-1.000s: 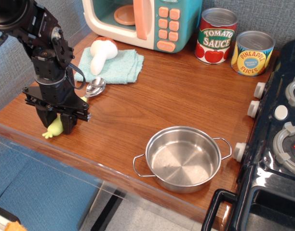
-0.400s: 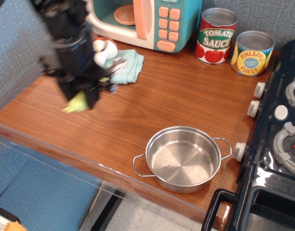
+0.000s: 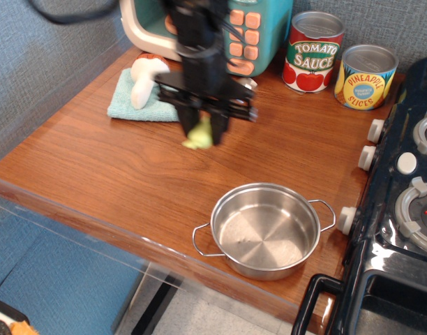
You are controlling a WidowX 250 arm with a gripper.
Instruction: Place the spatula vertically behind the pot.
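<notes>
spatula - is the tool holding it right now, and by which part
Yes. The tool grips the spatula by its pale yellow-green handle, whose lobed tip pokes out below. The silver head shows by the microwave.

Even, fairly bright light fills the scene, with only soft, faint shadows on the brown wooden counter (image 3: 130, 167). Glare glints off the shiny round stainless-steel pot (image 3: 264, 231). The black robot arm's gripper (image 3: 205, 124) is smeared by motion blur; the surroundings stay sharp.

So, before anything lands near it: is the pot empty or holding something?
Empty. The pot sits upright on the counter, its bare shiny bottom fully visible with nothing inside.
</notes>
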